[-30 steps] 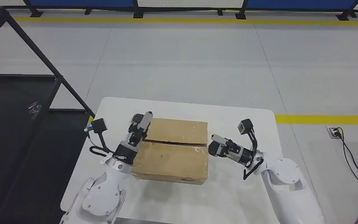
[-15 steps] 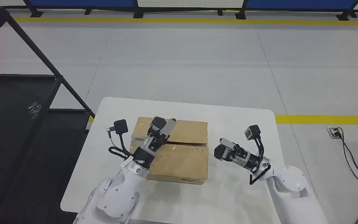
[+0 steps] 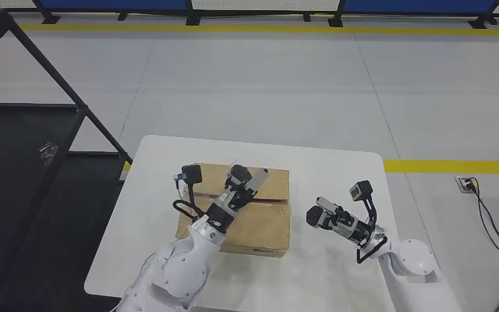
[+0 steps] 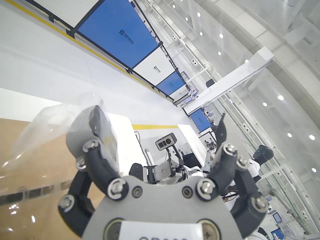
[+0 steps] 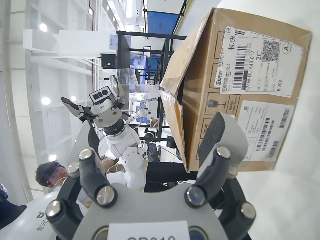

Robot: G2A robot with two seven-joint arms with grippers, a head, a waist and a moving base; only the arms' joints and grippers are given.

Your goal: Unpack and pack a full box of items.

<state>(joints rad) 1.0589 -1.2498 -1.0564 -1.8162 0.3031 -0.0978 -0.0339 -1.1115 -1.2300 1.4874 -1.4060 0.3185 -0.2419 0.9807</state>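
Note:
A brown cardboard box [image 3: 249, 222] with shipping labels stands in the middle of the white table [image 3: 335, 168]. My left gripper [image 3: 248, 178] hovers over the box top near its centre seam, open, and a strip of clear tape [image 4: 45, 126] clings to one of its fingers [image 4: 97, 128] and trails down to the box top [image 4: 30, 161]. My right gripper [image 3: 315, 215] is open and holds nothing, level with the box's labelled end [image 5: 252, 83] and a short way off it. In the right wrist view the flaps at the seam [image 5: 172, 96] gape slightly.
A black metal frame [image 3: 54, 86] stands beside the table on the left. The box's labelled end faces bare tabletop, and more lies in front of the box. A yellow floor line [image 3: 437, 165] runs beyond the table's right edge.
My left gripper has swung from the box's left edge to above the middle seam, pulling clear tape up with it. My right gripper has backed away from the box's end.

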